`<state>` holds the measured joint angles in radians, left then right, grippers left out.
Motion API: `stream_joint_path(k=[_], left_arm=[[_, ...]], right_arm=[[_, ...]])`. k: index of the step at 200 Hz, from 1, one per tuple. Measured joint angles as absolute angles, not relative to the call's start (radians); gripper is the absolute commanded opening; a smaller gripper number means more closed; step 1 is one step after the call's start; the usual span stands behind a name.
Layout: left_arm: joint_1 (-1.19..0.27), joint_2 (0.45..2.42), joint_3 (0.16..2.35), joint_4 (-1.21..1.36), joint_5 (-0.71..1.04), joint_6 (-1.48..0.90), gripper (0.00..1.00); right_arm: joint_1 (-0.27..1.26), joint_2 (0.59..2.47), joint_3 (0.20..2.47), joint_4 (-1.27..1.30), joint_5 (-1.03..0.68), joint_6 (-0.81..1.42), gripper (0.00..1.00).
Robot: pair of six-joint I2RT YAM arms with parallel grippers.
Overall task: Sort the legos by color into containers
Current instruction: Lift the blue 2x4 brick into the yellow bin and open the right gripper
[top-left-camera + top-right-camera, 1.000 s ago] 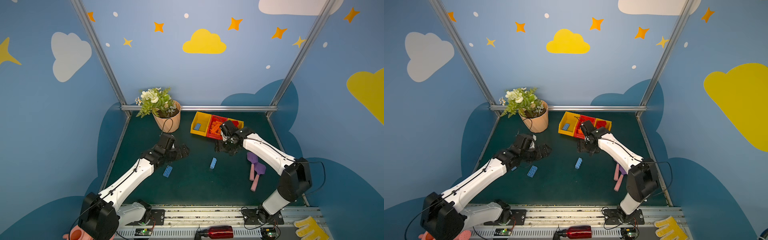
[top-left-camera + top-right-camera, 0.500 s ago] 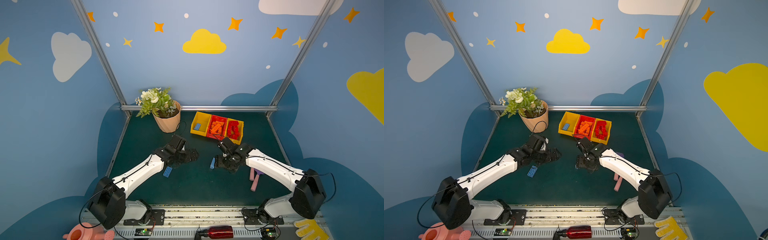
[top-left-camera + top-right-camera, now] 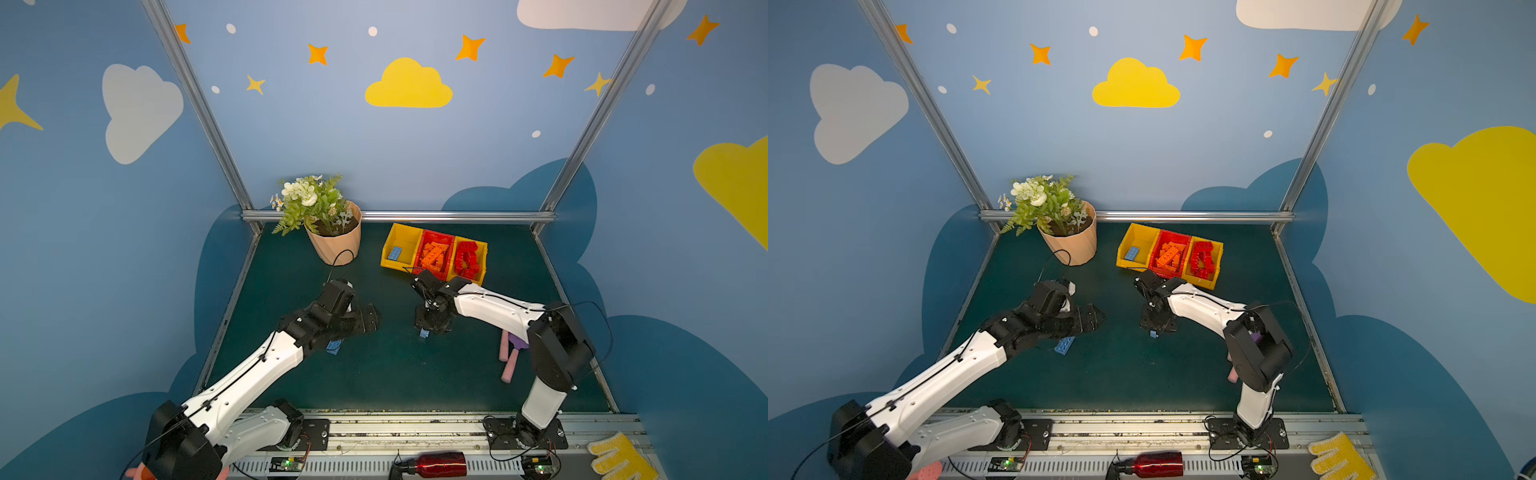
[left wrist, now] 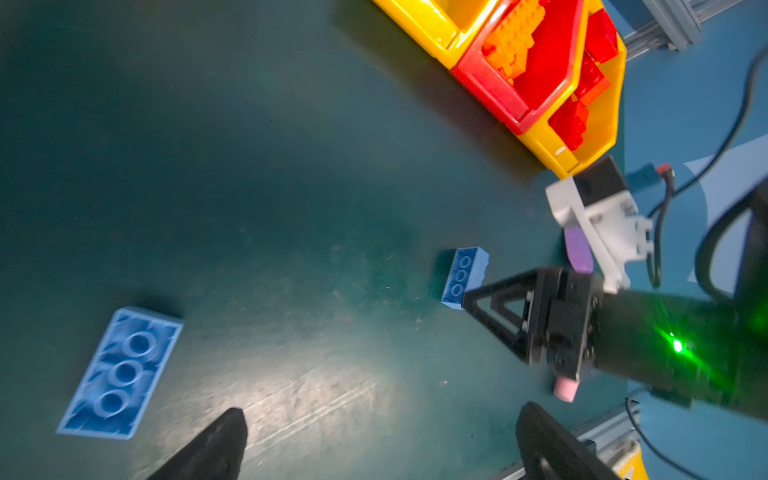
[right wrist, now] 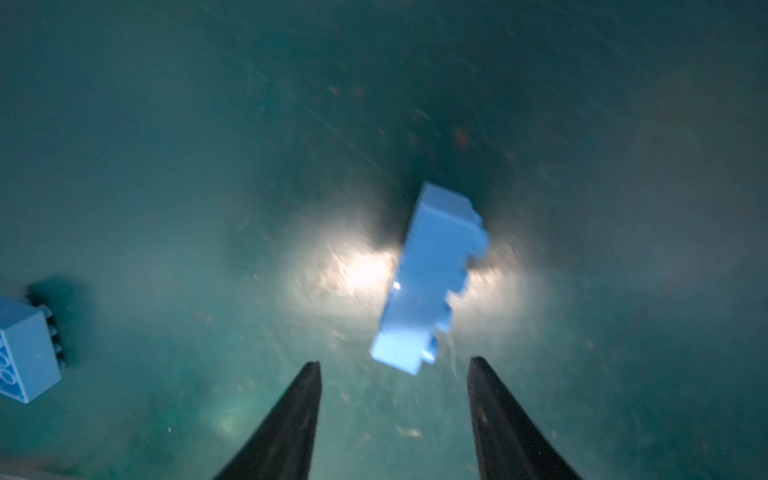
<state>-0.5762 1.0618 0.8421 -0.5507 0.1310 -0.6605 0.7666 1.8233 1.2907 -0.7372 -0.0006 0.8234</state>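
Black fingers (image 5: 291, 424) of the right gripper (image 5: 395, 363) stand apart with nothing clamped. A light blue brick (image 5: 428, 274) lies on its side on the dark green mat (image 3: 374, 374), its near end just reaching the gap between the tips, and neither finger touches it. In both top views this gripper points down over that brick, in front of the containers (image 3: 405, 241) and near them.

The left gripper (image 4: 382, 415) is spread wide and empty above bare mat. A flat blue brick (image 4: 120, 374) lies underside up beside it, showing 3 round tubes. It sits farther in front of the containers than the light blue brick does, off toward their left end.

The containers are 3 joined bins in a row: yellow, red, yellow. The left yellow bin holds 1 blue piece (image 3: 394, 252), the red middle bin holds orange bricks (image 3: 434, 255), and the right yellow bin holds red bricks (image 3: 467, 262).

A peach flower pot (image 3: 334, 245) stands left of the containers. Two toy tools with pink handles and purple heads (image 3: 517, 341) lie well in front of the containers' right end, partly hidden by the right arm.
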Motion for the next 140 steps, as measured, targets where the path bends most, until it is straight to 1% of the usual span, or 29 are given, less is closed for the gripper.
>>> stream_joint_path(k=[14,48,69,86,99,128,140], left_arm=[[-0.566,1.018,0.833,-0.57,0.11,-0.658,1.0],[-0.526,0.939,0.828,-0.612,0.076,-0.646,1.0],[-0.497,0.924,0.828,-0.633,0.069,-0.64,1.0],[-0.476,0.926,0.828,-0.641,0.07,-0.636,1.0],[-0.464,0.932,0.828,-0.641,0.07,-0.632,1.0],[-0.445,0.962,0.828,-0.641,0.075,-0.623,1.0],[-0.438,0.974,0.828,-0.641,0.077,-0.619,1.0]], right_arm=[[0.759,1.869,1.329,-0.744,0.0,0.822,0.44],[0.74,1.914,1.386,-0.783,-0.002,0.817,0.43],[0.736,1.924,1.398,-0.801,-0.002,0.808,0.43],[0.732,1.938,1.401,-0.809,-0.002,0.804,0.39],[0.729,1.963,1.401,-0.81,-0.009,0.801,0.33],[0.721,2.002,1.409,-0.813,-0.023,0.784,0.16],[0.719,2.003,1.416,-0.813,-0.027,0.773,0.13]])
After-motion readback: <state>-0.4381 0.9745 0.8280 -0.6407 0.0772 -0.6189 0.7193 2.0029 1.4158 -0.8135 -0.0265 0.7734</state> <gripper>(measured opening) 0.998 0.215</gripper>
